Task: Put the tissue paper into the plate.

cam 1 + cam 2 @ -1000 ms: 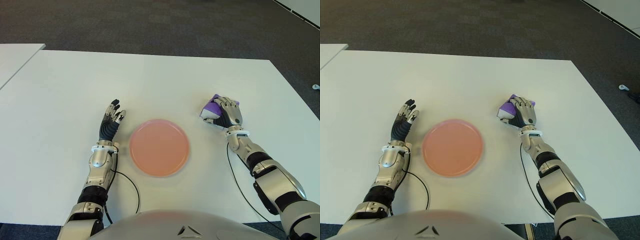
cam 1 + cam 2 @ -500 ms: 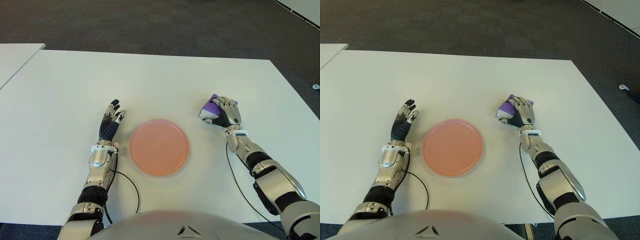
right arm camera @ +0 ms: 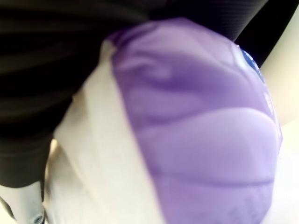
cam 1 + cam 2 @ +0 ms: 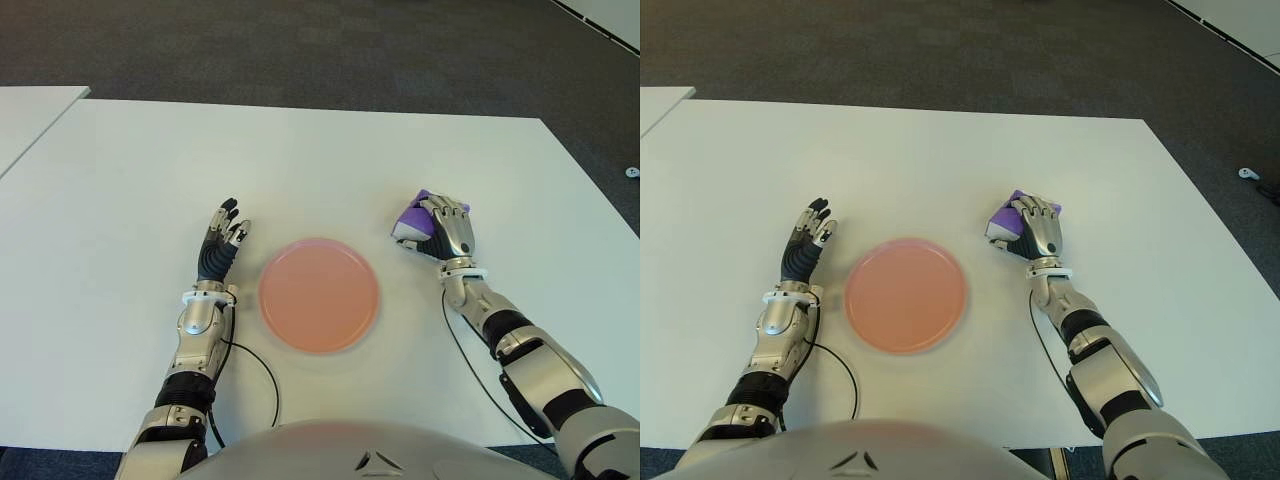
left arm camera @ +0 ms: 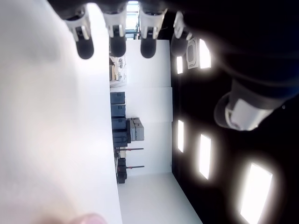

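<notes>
Tissue paper (image 4: 412, 217) under curled right hand (image 4: 447, 229) fingers (image 4: 443, 208) (purple pack)

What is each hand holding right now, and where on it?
The right hand grips the purple tissue pack over its top, right of the plate. The left hand holds nothing, fingers spread.

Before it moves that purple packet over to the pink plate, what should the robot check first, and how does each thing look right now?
1. Right hand wrapped around the tissue pack: ok, fingers curl over it.
2. Pack lifted off the table: cannot tell.
3. Plate bare and ready: ok.
4. Path from pack to plate unobstructed: ok, only bare table between them.
5. Left hand out of the way: ok, open, on the plate's left side.
</notes>
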`<state>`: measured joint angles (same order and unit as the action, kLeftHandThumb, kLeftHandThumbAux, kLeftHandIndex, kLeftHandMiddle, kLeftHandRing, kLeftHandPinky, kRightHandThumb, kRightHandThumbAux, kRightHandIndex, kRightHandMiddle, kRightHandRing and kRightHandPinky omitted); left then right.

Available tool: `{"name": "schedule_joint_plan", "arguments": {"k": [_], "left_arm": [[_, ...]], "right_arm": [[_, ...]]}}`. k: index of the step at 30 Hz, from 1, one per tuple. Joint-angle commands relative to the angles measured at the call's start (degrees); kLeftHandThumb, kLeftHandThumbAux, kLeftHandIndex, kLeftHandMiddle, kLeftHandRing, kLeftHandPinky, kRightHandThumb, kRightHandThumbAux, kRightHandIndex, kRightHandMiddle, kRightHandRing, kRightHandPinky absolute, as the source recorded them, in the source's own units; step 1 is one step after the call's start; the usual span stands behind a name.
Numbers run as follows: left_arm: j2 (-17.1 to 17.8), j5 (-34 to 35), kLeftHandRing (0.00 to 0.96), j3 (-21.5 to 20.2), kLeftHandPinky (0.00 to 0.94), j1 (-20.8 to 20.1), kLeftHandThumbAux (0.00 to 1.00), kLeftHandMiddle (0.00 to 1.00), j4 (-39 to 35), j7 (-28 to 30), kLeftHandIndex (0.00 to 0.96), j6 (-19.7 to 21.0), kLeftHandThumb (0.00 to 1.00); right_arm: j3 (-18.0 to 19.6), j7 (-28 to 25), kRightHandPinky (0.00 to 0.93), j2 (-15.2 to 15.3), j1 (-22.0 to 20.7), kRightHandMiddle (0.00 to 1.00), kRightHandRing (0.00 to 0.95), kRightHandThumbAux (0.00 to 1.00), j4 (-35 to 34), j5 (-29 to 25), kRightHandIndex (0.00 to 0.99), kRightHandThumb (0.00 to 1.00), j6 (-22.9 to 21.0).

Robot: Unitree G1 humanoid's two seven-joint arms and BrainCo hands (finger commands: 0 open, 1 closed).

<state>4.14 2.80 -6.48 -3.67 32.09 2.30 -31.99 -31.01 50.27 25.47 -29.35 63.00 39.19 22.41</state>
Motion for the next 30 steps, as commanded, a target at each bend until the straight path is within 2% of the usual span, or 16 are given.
{"name": "schedule_joint_plan", "arguments": {"k": [1, 2, 5, 8, 9, 12, 16, 19, 23, 26, 30], "left_arm": [[-0.2, -0.6, 0.000, -0.3, 0.000, 1.3, 0.503, 0.000, 2.7, -1.0, 0.000, 1.5, 0.000], [-0.2, -0.6, 0.000, -0.3, 0.000, 1.3, 0.502, 0.000, 2.8, -1.1, 0.000, 1.5, 0.000], [-0.3, -0.6, 0.000, -0.4, 0.000, 1.1, 0.504, 0.000, 3.0, -1.3, 0.000, 1.6, 0.000], [-0.4, -0.6, 0.000, -0.4, 0.000, 1.1, 0.506, 0.000, 3.0, -1.3, 0.000, 1.7, 0.000], [-0.3, -0.5, 0.000, -0.4, 0.000, 1.0, 0.506, 0.000, 3.0, -1.3, 0.000, 1.7, 0.000], [-0.4, -0.2, 0.000, -0.4, 0.000, 0.7, 0.504, 0.000, 3.3, -0.9, 0.000, 1.9, 0.000], [-0.6, -0.1, 0.000, -0.5, 0.000, 0.6, 0.501, 0.000, 3.4, -0.8, 0.000, 1.9, 0.000], [-0.6, -0.1, 0.000, -0.5, 0.000, 0.6, 0.503, 0.000, 3.4, -0.6, 0.000, 1.9, 0.000], [-0.6, -0.2, 0.000, -0.4, 0.000, 0.7, 0.506, 0.000, 3.2, -0.6, 0.000, 1.8, 0.000], [-0.7, -0.2, 0.000, -0.4, 0.000, 0.9, 0.508, 0.000, 2.8, -0.5, 0.000, 1.7, 0.000], [-0.7, 0.0, 0.000, -0.4, 0.000, 1.0, 0.510, 0.000, 2.5, -0.3, 0.000, 1.8, 0.000]], "right_arm": [[-0.5, -1.5, 0.828, -3.2, 3.3, 0.902, 0.870, 0.709, 0.4, 0.4, 0.439, 0.751, 1.6], [0.3, -1.0, 0.818, -3.1, 2.4, 0.901, 0.868, 0.709, -0.3, -0.1, 0.439, 0.751, 2.6], [1.9, 0.0, 0.712, -2.8, 0.5, 0.903, 0.858, 0.709, -1.7, -0.8, 0.439, 0.753, 4.5], [4.4, 2.2, 0.668, -2.3, -1.2, 0.905, 0.853, 0.710, -6.3, -1.3, 0.439, 0.753, 5.4], [5.3, 2.6, 0.676, -2.2, -1.6, 0.905, 0.852, 0.710, -8.0, -1.5, 0.439, 0.754, 5.5], [10.2, 3.0, 0.726, -2.5, -0.6, 0.904, 0.855, 0.710, -21.3, -3.4, 0.439, 0.754, 4.2], [13.2, 4.1, 0.794, -3.6, 0.2, 0.901, 0.863, 0.711, -26.2, -3.8, 0.439, 0.752, 4.0], [15.6, 4.0, 0.835, -5.5, 2.1, 0.902, 0.872, 0.710, -36.8, -2.5, 0.439, 0.750, 1.1], [17.7, 1.5, 0.859, -7.3, 3.7, 0.907, 0.880, 0.710, -46.1, -1.3, 0.439, 0.749, -3.6], [19.0, 0.6, 0.877, -8.1, 3.6, 0.922, 0.892, 0.710, -49.3, -0.5, 0.439, 0.747, -5.9], [20.2, 0.4, 0.884, -9.1, 2.8, 0.937, 0.901, 0.709, -50.2, 0.3, 0.438, 0.746, -6.5]]}}
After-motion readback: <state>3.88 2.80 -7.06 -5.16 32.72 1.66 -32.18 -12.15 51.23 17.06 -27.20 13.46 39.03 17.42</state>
